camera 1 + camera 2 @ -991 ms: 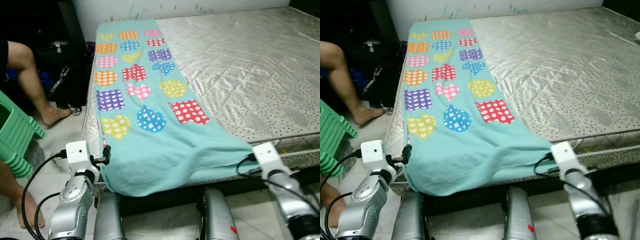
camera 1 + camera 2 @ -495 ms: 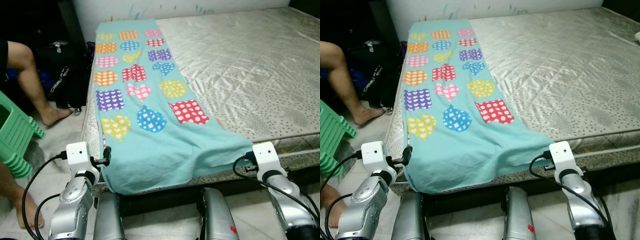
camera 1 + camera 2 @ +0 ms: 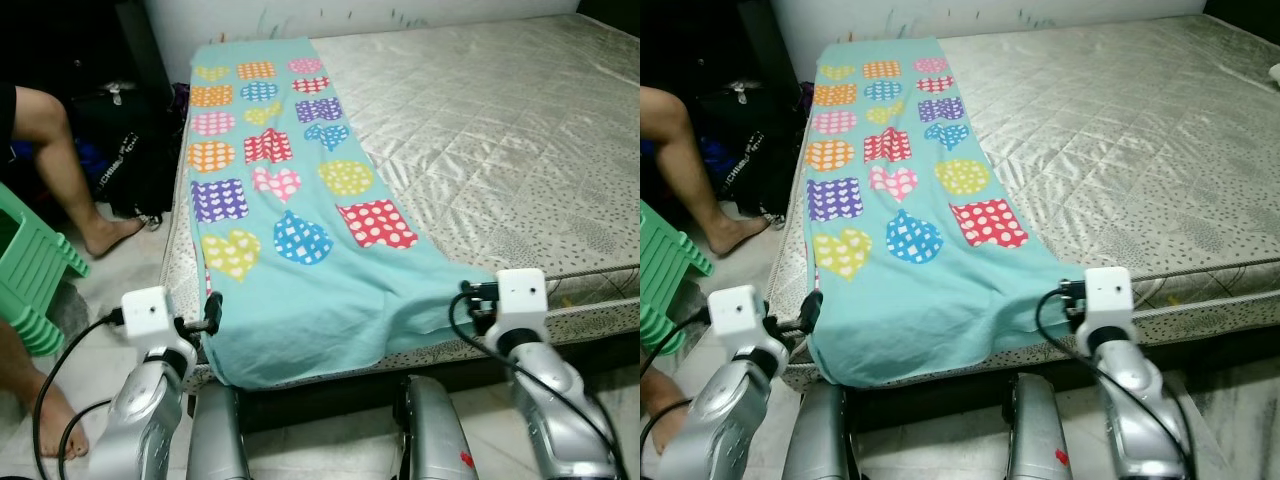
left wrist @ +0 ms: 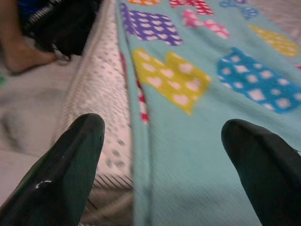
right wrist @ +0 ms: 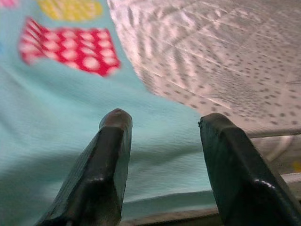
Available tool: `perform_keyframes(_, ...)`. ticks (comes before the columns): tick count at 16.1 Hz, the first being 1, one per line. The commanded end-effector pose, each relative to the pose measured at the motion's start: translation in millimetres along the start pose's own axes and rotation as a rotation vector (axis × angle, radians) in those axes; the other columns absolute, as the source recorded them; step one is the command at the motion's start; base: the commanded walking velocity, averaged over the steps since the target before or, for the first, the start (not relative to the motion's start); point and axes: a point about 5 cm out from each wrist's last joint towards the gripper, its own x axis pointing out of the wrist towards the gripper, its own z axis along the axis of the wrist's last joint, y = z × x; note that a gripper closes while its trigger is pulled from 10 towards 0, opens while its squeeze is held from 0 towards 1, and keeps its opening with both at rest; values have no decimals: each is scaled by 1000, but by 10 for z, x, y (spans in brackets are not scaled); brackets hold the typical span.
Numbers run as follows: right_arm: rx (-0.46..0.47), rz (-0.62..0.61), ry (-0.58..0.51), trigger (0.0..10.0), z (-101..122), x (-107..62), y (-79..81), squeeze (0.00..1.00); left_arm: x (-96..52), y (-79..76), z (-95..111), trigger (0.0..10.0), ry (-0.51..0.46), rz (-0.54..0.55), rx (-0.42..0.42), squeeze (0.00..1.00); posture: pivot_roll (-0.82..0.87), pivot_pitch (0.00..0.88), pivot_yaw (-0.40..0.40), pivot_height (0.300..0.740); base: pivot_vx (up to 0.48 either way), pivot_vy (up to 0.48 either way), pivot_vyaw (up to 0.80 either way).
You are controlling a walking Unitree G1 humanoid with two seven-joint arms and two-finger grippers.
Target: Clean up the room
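Since a second ago the right gripper (image 5: 162, 155) has swung inward along the foot of the bed, from just off the blanket's right corner to the blanket's right edge, while the left arm has shifted slightly outward and lower. Both silver arms reach forward at the near edge of the bare quilted grey mattress (image 3: 520, 130), wrist cameras up, one at each lower corner of the teal blanket printed with polka-dot hearts, squares and circles (image 3: 300, 290). That blanket lies lengthwise down the left side of the mattress, its top near the wall and its bottom end hanging over the near edge, rumpled toward the right corner. The left gripper (image 4: 162, 165) is at the blanket's lower left corner with its two black fingers (image 4: 61, 174) spread wide, one over the dotted mattress side and the other over the teal cloth, holding nothing. The right gripper's fingers (image 5: 101, 174) are likewise parted, poised over the teal cloth beside the red dotted square, with nothing pinched between them. On the floor to the left of the bed a person's bare leg and foot (image 3: 75, 180) rest beside a green plastic stool (image 3: 30, 275), with a black bag (image 3: 135, 150) against the bed's side.
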Motion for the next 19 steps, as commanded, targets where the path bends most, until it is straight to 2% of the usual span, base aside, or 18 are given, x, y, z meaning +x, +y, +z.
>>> perform_keyframes(1, 39, 26, -46, 10000, 89, -27, 118, 1000, -50, -26, 19, 10000, 1, -21, -11, 0, -114, 0, 30, 492, 0, 0, 0)
perform_keyframes(4, 105, 44, -77, 10000, 155, -4, 231, 1000, -16, 4, -56, 10000, 44, -12, -33, 0, -114, 0, 26, 492, 0, 0, 0)
perform_keyframes(5, 132, 57, -115, 10000, 278, 38, 285, 1000, 99, 41, -57, 10000, 60, 14, -36, 0, -120, 0, 25, 492, 0, 0, 0)
perform_keyframes(8, 120, 43, -107, 10000, 298, 47, 254, 1000, 290, 136, -135, 10000, 114, 110, -116, 0, -143, 0, 21, 492, 0, 0, 0)
perform_keyframes(10, 121, 41, -108, 10000, 306, 30, 252, 1000, 332, 172, -223, 10000, 158, 128, -147, 0, -149, 0, 20, 492, 0, 0, 0)
perform_keyframes(11, 134, 60, -114, 10000, 337, 16, 285, 1000, 378, 171, -322, 10000, 215, 144, -192, 0, -154, 0, 19, 492, 0, 0, 0)
perform_keyframes(16, 129, 97, -95, 10000, 289, -60, 374, 1000, 462, 167, -470, 10000, 280, 158, -218, 0, -168, 0, 30, 492, 0, 0, 0)
perform_keyframes(17, 130, 112, -93, 10000, 288, -78, 390, 722, 498, 135, -437, 10000, 278, 139, -192, 0, -171, 0, 32, 492, 0, 0, 0)
perform_keyframes(18, 131, 124, -90, 10000, 285, -91, 401, 220, 512, 115, -417, 10000, 275, 125, -173, 0, -171, 0, 33, 492, 0, 0, 0)
perform_keyframes(19, 143, 160, -83, 10000, 272, -119, 433, 0, 536, 87, -387, 10000, 269, 100, -137, 0, -172, 0, 34, 492, 0, 0, 0)
